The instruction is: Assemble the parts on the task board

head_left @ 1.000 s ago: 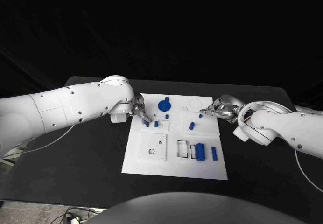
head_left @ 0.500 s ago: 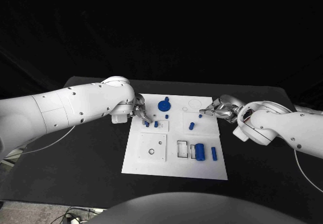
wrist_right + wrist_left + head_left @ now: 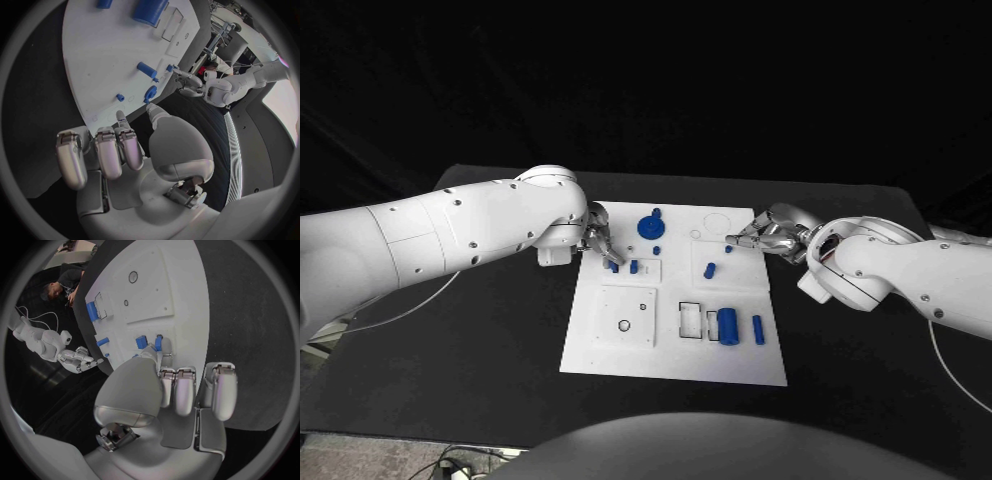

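**Board partly filled, both hands at its far end**

The task board (image 3: 678,300) lies in the middle of the black table (image 3: 473,350), and it serves as the landmark here. Several blue parts are on it: a round knob-like piece (image 3: 653,224) near its far edge, two short pegs (image 3: 625,266) beside its left edge, a slanted peg (image 3: 711,268) toward its right side, and a thick cylinder (image 3: 728,326) with a thin bar (image 3: 759,329) next to it near the board's right near corner. A framed slot (image 3: 691,318) just left of the cylinder looks unfilled, as does the small ring hole (image 3: 625,325) in the square plate on the board's left near part. My judgement: the job is midway, with the cylinder, bar and slanted peg looking merely laid down, not seated.

The left hand (image 3: 600,243) reaches over the board's left edge, fingers bent downward, a fingertip (image 3: 159,343) touching or almost touching the two short pegs. Whether it has one pinched I cannot tell.

The right hand (image 3: 759,237) sits at the board's far right corner, fingers curled, their tips at the board's edge. A small blue piece (image 3: 730,248) lies just at them; a grip on it cannot be confirmed.
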You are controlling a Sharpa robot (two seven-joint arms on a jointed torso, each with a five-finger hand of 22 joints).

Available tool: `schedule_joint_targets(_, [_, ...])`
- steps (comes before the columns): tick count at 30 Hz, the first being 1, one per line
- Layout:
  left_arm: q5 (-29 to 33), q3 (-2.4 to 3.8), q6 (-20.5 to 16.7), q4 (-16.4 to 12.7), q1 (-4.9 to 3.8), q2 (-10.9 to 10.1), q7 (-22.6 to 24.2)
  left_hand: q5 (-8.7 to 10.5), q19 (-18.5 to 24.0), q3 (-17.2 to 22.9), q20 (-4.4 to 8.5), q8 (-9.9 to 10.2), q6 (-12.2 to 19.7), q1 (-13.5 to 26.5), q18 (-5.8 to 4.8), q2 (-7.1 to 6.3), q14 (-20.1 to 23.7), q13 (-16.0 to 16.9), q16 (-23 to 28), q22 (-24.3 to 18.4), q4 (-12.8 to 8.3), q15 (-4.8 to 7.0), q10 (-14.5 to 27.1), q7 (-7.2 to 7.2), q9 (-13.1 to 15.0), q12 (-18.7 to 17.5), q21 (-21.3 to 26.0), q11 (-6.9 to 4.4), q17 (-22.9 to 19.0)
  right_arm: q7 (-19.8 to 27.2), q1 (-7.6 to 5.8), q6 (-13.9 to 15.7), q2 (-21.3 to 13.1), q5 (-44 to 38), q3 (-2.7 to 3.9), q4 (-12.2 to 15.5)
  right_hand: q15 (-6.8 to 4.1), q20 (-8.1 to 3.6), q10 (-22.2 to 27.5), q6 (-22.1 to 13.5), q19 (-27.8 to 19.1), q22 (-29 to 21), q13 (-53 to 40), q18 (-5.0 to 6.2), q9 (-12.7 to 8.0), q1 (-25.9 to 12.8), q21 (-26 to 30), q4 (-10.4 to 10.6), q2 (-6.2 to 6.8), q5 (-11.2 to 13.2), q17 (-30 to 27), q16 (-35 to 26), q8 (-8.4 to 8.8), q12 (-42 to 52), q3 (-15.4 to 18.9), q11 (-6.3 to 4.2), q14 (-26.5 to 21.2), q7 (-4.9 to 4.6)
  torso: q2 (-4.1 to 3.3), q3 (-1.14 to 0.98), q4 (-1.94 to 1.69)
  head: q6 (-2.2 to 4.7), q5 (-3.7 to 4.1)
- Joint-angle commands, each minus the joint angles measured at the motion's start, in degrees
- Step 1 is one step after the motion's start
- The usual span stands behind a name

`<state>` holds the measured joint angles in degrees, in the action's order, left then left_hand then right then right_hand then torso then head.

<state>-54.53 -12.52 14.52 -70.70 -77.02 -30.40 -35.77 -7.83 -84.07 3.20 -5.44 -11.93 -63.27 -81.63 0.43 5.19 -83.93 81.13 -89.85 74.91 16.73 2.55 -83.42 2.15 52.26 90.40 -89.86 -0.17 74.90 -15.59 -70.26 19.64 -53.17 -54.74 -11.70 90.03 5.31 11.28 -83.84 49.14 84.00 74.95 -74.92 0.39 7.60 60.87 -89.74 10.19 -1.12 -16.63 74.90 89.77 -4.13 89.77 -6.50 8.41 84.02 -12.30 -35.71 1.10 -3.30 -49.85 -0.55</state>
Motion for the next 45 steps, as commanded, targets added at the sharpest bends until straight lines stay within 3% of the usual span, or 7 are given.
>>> schedule_joint_targets(1, [-0.02,0.0,0.79,-0.06,0.02,0.09,0.49,-0.2,-5.93,0.49,0.04,-0.36,0.03,-6.0,-0.43,5.49,-6.07,8.87,-0.15,15.09,-0.01,-0.31,-6.58,-0.24,0.04,-0.4,-0.14,-0.99,15.1,0.16,0.03,-0.56,-0.01,-0.52,0.0,0.05,0.22,0.44,-6.16,-0.02,6.0,15.05,-15.08,-0.39,0.05,0.12,-0.26,0.11,-0.24,-0.36,15.1,0.23,-0.35,0.23,0.33,0.35,5.98,-0.34,-0.05,0.02,-0.02,-0.05,0.0])
schedule_joint_targets(14, [-0.51,0.01,0.96,0.01,0.04,0.28,0.95,-0.2,-5.93,0.57,0.02,-0.34,0.07,-5.98,-0.43,5.47,-6.07,8.87,-0.15,15.09,0.0,-0.3,-6.58,-0.22,0.03,-0.4,-0.14,-0.97,15.1,0.16,0.03,-0.62,0.01,-0.51,0.0,0.14,0.22,0.44,-6.16,-0.02,6.0,15.05,-15.08,-0.39,0.05,0.12,-0.26,0.11,-0.24,-0.36,15.1,0.23,-0.35,0.23,0.33,0.35,5.98,-0.34,-0.01,-0.01,0.08,-0.15,-0.14])
schedule_joint_targets(19, [-0.62,0.01,1.02,0.05,0.04,0.34,0.83,-0.09,-5.93,0.69,-0.04,-0.26,0.33,-4.87,-0.43,5.07,-6.07,8.87,-0.15,15.09,0.14,-0.3,-6.58,0.03,-0.04,-0.4,-0.14,-0.73,15.1,0.12,0.03,-0.62,-0.07,-0.51,0.0,0.19,0.22,0.44,-6.16,-0.02,6.0,15.05,-15.08,-0.39,0.05,0.12,-0.26,0.11,-0.24,-0.36,15.1,0.23,-0.35,0.23,0.33,0.35,5.98,-0.34,-0.05,0.0,-0.04,-0.15,0.03])
schedule_joint_targets(27, [-0.99,0.01,1.44,0.05,0.04,0.31,0.15,0.39,-5.93,-0.9,0.05,0.08,0.97,-0.36,-0.43,3.18,-6.07,8.87,-0.15,15.09,0.14,-0.62,-6.58,0.22,-0.76,-0.4,-0.14,-0.5,15.1,0.11,0.03,-0.63,-0.1,-0.51,0.0,0.2,0.22,0.44,-6.16,-0.02,6.0,15.05,-15.08,-0.39,0.05,0.12,-0.26,0.11,-0.24,-0.36,15.1,0.23,-0.35,0.23,0.33,0.35,5.98,-0.34,0.0,0.0,-0.03,-0.15,0.05])
schedule_joint_targets(36, [-1.28,0.01,1.18,0.04,0.04,0.26,0.08,2.99,-5.93,-5.52,0.09,0.04,0.73,7.27,-0.43,2.08,-6.07,8.87,-0.15,15.09,0.16,-0.75,-6.58,0.37,-1.69,-0.4,-0.14,-0.33,15.1,0.06,0.03,-0.67,-0.08,-0.51,0.0,0.14,0.22,0.45,-6.16,-0.01,6.0,15.05,-15.08,-0.39,0.06,0.1,-0.26,0.12,-0.25,-0.39,15.1,0.23,-0.37,0.23,0.35,0.35,5.98,-0.34,0.01,0.01,0.03,-0.15,0.06])
schedule_joint_targets(45, [-1.28,0.01,0.81,0.06,0.05,0.21,0.38,3.88,-5.93,-10.38,0.1,-0.17,0.7,12.97,-0.43,2.12,-6.07,8.87,-0.15,15.09,0.12,-0.73,-6.58,0.6,-2.16,-0.4,-0.14,-0.15,15.1,-0.11,0.03,-0.76,-0.11,-0.52,0.0,0.14,0.23,0.45,-6.16,0.0,6.0,15.05,-15.08,-0.39,0.06,0.09,-0.26,0.13,-0.26,-0.4,15.1,0.23,-0.37,0.23,0.36,0.35,5.98,-0.34,-0.01,0.02,-0.02,-0.15,0.1])
